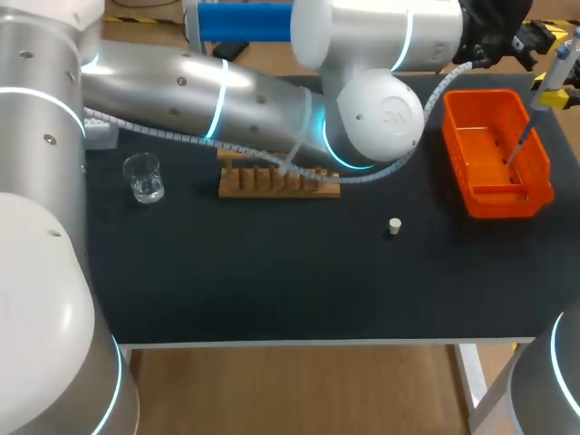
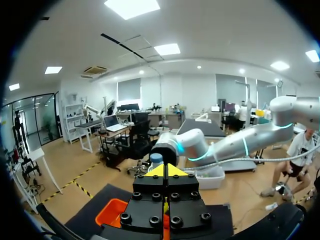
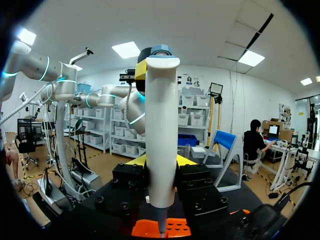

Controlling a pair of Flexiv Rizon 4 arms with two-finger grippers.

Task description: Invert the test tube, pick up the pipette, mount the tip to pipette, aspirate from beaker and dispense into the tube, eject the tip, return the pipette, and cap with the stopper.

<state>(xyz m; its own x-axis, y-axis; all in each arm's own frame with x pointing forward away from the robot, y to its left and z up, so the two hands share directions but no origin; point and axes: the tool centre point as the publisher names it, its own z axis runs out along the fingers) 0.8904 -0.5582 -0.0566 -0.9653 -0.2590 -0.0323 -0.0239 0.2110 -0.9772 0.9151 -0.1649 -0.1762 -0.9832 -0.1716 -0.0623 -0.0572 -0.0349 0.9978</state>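
The worktop [image 1: 272, 281] carries all task items. The left arm [image 1: 181, 91] spans it from the left edge to the far right corner. There its pincer [image 2: 165, 171], yellow tips pressed together, sits at the top of the pipette [image 3: 161, 125].

The orange bin [image 1: 544, 181] stands at the far right corner. The wooden rack [image 1: 276, 181] lies mid-worktop toward the far edge, partly behind the left arm, so the test tube cannot be made out with certainty.

The right pincer [image 3: 161, 162] pinches the pipette body from both sides and holds it upright, with the lower shaft pointing down into the bin. The beaker [image 1: 143, 177] stands near the left edge. The stopper [image 1: 394, 226] lies alone on the worktop, right of centre.

Step in hand, as judged: tip ejection over the bin. Whether a tip is on the shaft cannot be told.

The next move calls for:
- A firm downward press by the left pincer on the ejector.
- A steady right-hand hold, with the shaft kept inside the bin walls.

Pipette return and capping remain — the stopper is not yet picked up.
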